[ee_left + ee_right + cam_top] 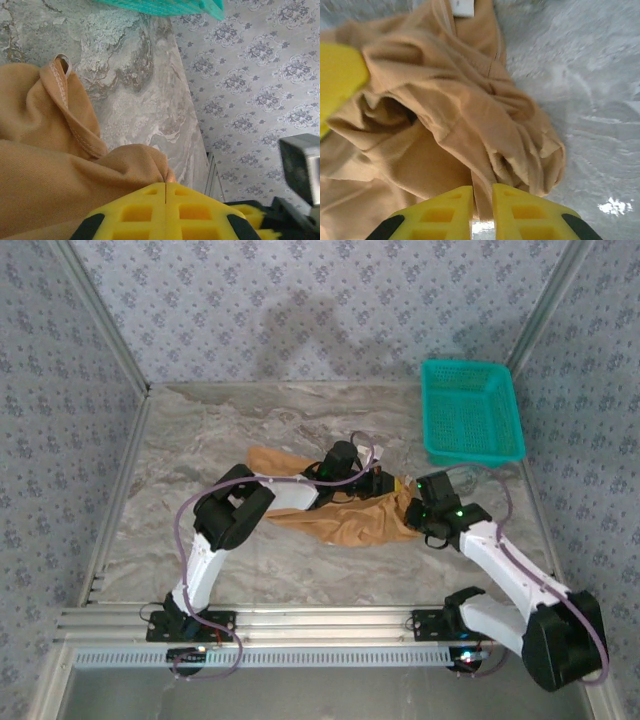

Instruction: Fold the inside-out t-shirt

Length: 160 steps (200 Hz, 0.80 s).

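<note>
Though crumpled, the t-shirt lies long axis left-right at mid-table, both arms bent inward over its right end. Left wrist: left gripper fingers pressed together on a raised fold. Right wrist: right gripper fingers barely apart, a cloth strip between them; white label at far end.

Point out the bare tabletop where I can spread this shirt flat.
Widest free patch: table left of the t-shirt, up to the back wall. A bare strip runs between t-shirt and near rail. Crowded: centre-right, where left gripper and right gripper meet on the cloth, near the teal basket.
</note>
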{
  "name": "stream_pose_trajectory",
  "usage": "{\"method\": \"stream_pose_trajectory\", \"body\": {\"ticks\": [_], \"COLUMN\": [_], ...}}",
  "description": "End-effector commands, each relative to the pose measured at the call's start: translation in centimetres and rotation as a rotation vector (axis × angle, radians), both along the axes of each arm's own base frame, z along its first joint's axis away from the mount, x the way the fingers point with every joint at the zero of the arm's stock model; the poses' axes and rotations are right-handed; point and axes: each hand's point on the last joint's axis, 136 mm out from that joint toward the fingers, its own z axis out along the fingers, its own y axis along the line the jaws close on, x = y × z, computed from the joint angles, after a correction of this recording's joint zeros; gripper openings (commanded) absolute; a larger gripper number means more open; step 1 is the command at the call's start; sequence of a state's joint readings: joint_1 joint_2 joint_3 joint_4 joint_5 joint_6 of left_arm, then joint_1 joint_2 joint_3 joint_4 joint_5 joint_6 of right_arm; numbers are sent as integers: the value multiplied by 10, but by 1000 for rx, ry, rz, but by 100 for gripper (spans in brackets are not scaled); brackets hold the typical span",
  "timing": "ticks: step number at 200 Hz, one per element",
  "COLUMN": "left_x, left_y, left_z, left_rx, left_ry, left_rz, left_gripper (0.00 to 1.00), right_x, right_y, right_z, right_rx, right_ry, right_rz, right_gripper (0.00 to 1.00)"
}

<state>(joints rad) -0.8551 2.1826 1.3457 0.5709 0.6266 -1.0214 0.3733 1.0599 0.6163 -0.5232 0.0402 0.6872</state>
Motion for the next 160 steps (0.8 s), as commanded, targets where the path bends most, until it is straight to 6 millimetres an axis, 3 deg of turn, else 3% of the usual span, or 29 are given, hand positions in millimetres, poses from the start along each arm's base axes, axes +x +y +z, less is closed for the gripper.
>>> {"method": "stream_pose_trajectory", "body": {"ticks": [1, 56, 109, 160], "left_x": [1, 0, 0, 0], "left_y": [-4, -3, -3, -3], "left_z": [-7, -7, -7, -6], "left_rx": [10, 14, 15, 15], "left_ry": [0, -4, -5, -8], "left_rz": [-4, -10, -12, -13], "left_gripper": [0, 0, 0, 0], "right_x": [11, 21, 11, 2], "right_y": [15, 6, -2, -2], "right_z": [8, 0, -8, -22], "right_rx": [-12, -95, -130, -138], "right_ry": [-9, 25, 50, 91], "right_rz": [77, 44, 35, 54], "right_gripper": [25, 33, 27, 28]}}
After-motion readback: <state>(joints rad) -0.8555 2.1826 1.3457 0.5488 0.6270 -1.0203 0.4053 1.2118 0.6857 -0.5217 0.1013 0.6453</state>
